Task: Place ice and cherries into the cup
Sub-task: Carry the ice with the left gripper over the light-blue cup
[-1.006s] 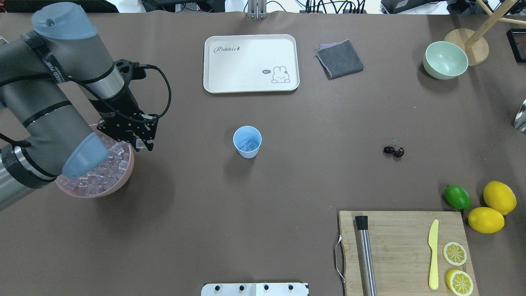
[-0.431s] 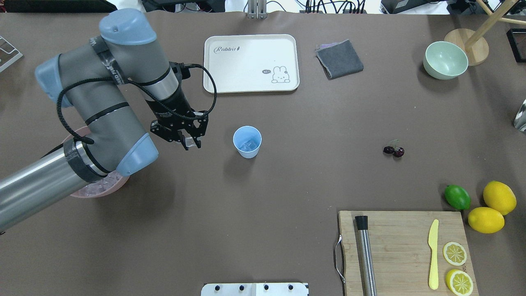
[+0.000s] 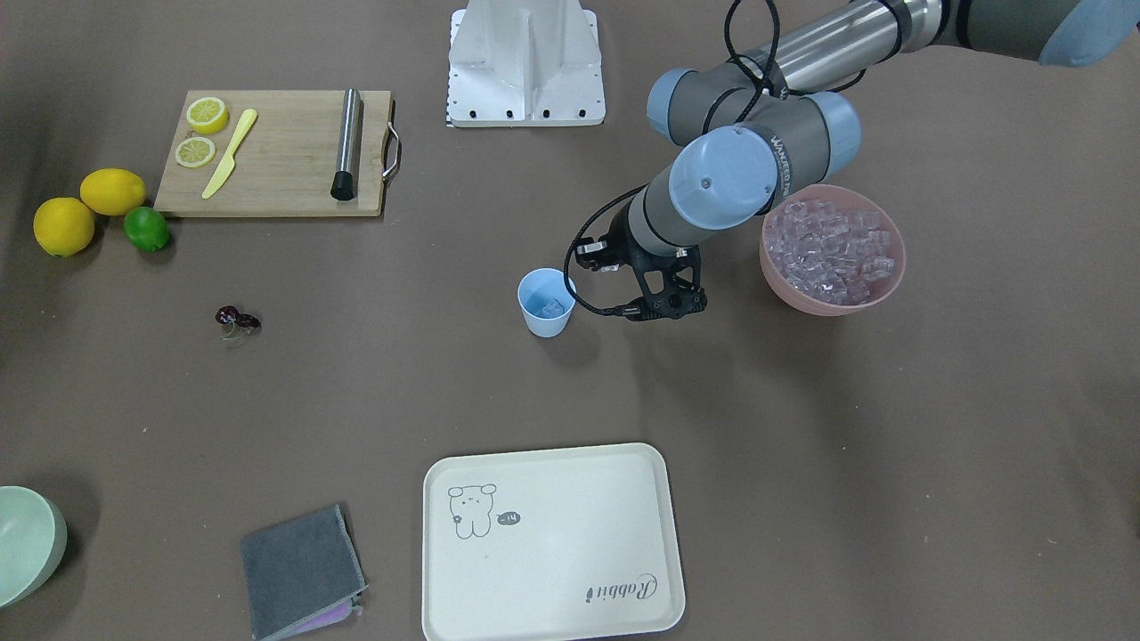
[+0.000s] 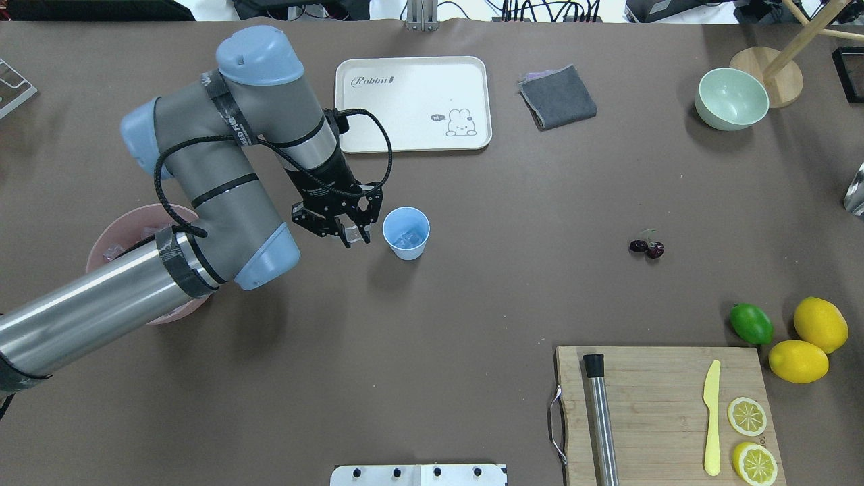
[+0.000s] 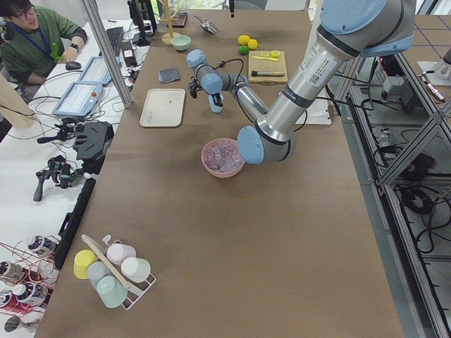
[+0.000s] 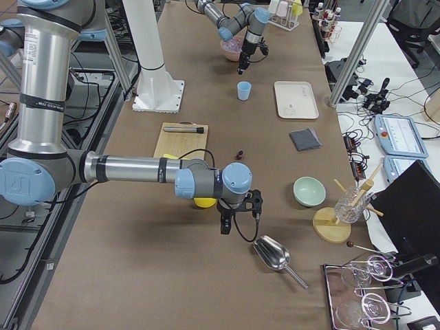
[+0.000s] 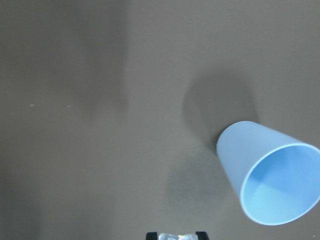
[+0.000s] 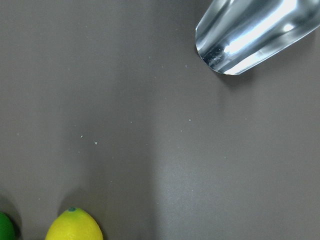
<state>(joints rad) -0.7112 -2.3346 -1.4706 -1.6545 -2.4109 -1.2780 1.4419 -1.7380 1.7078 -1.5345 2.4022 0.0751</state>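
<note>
Mid-table on the right, the pair of dark red cherries point(image 4: 646, 248) lies well apart from the small light blue plastic cup point(image 4: 406, 233), which holds ice point(image 4: 408, 238). Just left of the cup, the left gripper point(image 4: 351, 234) pinches a clear glassy ice cube point(image 7: 175, 236). Further left sits a wide pink bowl point(image 3: 837, 305) of cubes. At the right end, the right gripper point(image 6: 223, 228) hangs near a shiny steel scoop point(image 6: 273, 254); open or closed, I cannot tell.

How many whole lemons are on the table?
2. Both lie beside the lime, off the cutting board's corner: one lemon next to the board's edge, the other lemon just beyond it. None seems hidden.
</note>
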